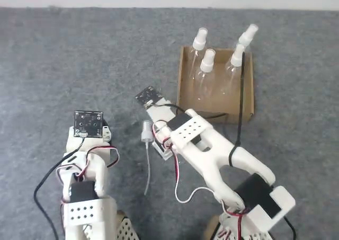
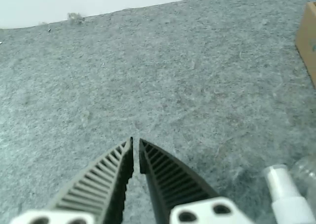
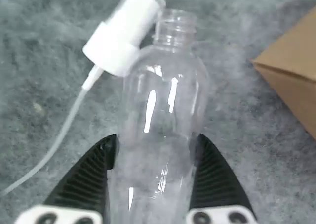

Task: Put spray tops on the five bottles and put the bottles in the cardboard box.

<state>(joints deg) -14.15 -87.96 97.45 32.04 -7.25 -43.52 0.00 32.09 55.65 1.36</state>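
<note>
My right gripper (image 3: pixel 155 139) is shut on a clear, uncapped bottle (image 3: pixel 163 95) that sits just above the grey carpet. A white spray top (image 3: pixel 122 30) lies on the carpet against the bottle's open neck. Its thin tube (image 1: pixel 148 168) trails back toward the arms. In the high view the spray top (image 1: pixel 146 131) lies left of the right arm's wrist. The cardboard box (image 1: pixel 184 86) stands further back and to the right, and holds several bottles (image 1: pixel 204 73) with spray tops on. My left gripper (image 2: pixel 136 144) is shut and empty, raised over bare carpet left of the spray top (image 2: pixel 284 189).
Grey carpet covers the whole table, with open room on the left and at the back left. A black cable (image 1: pixel 241 99) from the right arm runs over the box's right side. A corner of the box (image 3: pixel 291 80) stands close to the held bottle.
</note>
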